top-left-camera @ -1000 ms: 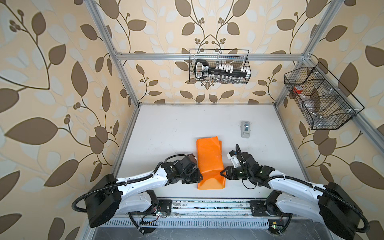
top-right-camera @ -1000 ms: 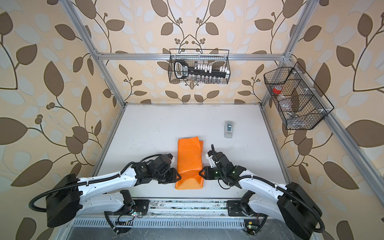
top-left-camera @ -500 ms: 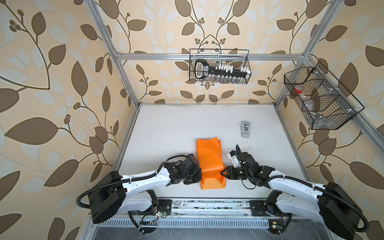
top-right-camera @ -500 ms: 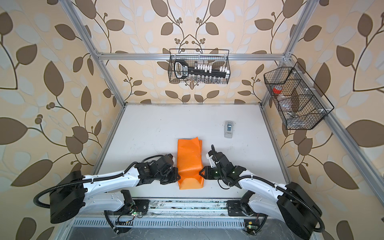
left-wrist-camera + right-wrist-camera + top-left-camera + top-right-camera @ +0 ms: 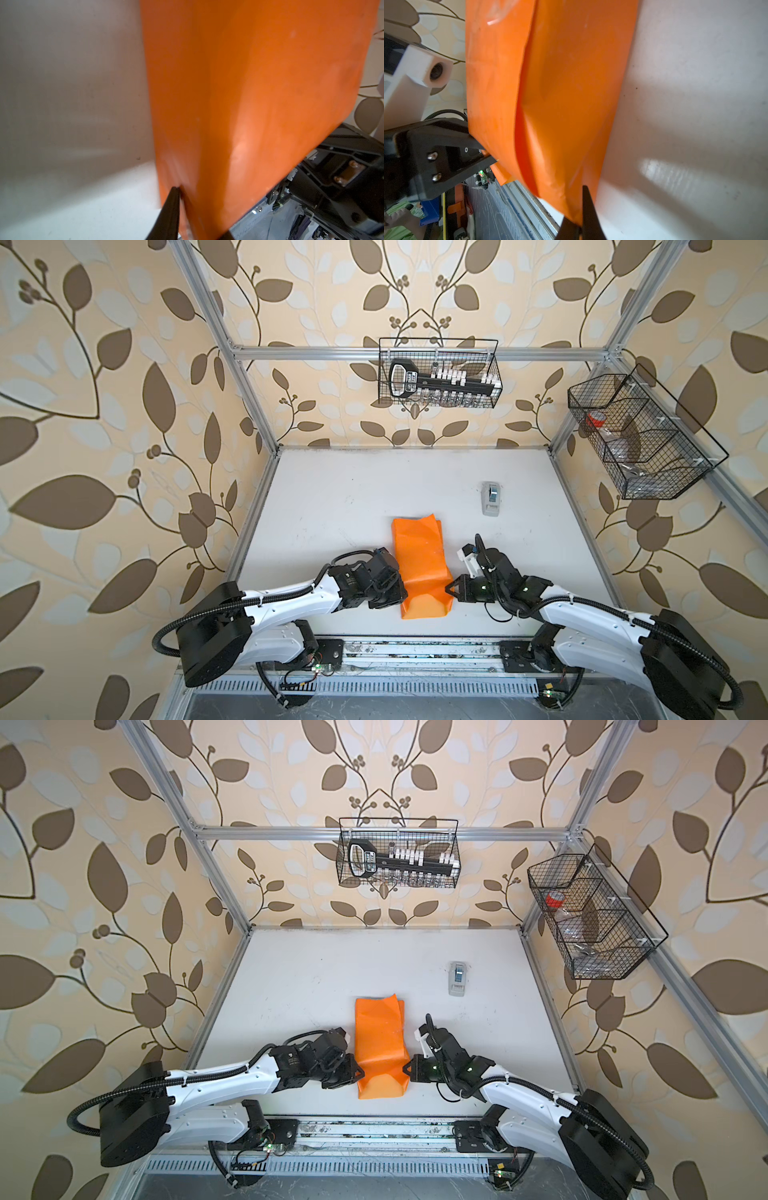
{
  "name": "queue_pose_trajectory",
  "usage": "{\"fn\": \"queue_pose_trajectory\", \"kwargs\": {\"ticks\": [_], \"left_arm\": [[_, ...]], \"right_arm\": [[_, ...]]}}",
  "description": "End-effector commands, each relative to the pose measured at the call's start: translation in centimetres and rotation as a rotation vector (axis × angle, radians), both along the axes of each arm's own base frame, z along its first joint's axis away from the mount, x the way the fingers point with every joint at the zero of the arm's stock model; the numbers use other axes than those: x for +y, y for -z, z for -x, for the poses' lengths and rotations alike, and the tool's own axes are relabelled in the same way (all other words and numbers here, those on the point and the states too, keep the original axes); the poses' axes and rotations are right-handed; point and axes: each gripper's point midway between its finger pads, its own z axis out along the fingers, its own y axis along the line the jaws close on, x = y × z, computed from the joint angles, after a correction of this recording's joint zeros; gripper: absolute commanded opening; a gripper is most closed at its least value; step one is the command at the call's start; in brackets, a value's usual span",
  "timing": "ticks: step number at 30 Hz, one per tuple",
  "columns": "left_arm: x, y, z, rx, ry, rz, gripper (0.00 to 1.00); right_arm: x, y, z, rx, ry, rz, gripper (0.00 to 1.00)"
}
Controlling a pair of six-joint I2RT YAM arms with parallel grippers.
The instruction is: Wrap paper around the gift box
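White table [image 5: 332, 497], booth with leaf-patterned walls. The orange paper [image 5: 419, 564] lay folded over into a long, narrow bundle at the front middle of the table, running front to back. Its far end was creased and a little askew, and its near end flared just short of the table's front edge. The gift box was hidden; no view showed it. Both arms lay low, reaching in from either side and meeting the bundle near its front end, where it looked nipped in. The right gripper [image 5: 449, 591] was at the bundle's right edge; its wrist view showed the black fingers [image 5: 588, 209] pressed together with the paper's edge caught between them. The left gripper [image 5: 401, 594] sat against the left edge. In its wrist view one dark finger touched the fold and the other showed beyond the sheet, so paper ran between them. That picture was blurred, though, and I could not tell whether they pinched it or merely stood around it. A small grey tape dispenser [image 5: 491, 498] stood well apart, behind and to the right of the paper. A back wire basket [image 5: 438, 373] hung on the rear rail, and a side wire basket [image 5: 640, 443] on the right wall.
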Motion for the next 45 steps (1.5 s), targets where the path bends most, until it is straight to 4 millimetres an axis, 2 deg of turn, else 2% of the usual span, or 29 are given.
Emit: {"fn": "queue_pose_trajectory", "kwargs": {"ticks": [1,11,17,19,30,39,45], "left_arm": [[-0.3,-1.1,-0.1,-0.028,-0.008,0.029,0.25],[-0.2,-2.0,1.6,-0.007,0.006,0.086,0.24],[-1.7,-2.1,1.5,-0.003,0.027,0.141,0.23],[-2.2,-2.3,1.3,-0.012,0.027,0.166,0.26],[-2.8,-2.9,0.9,-0.034,0.008,0.231,0.28],[-3.1,-3.3,0.5,-0.060,-0.006,0.263,0.29],[-3.2,-3.4,0.2,-0.073,-0.013,0.268,0.29]], "right_arm": [[0.3,0.2,0.1,0.014,-0.001,-0.010,0.00],[0.1,0.1,0.3,0.016,0.007,-0.014,0.00],[0.3,-0.4,0.7,0.018,0.004,-0.057,0.17],[0.4,-0.7,0.9,0.018,0.000,-0.081,0.22],[0.7,-2.0,2.3,0.027,-0.003,-0.177,0.31],[2.2,-2.4,2.4,0.028,-0.035,-0.215,0.28],[3.0,-2.5,1.7,0.017,-0.036,-0.221,0.19]]}}
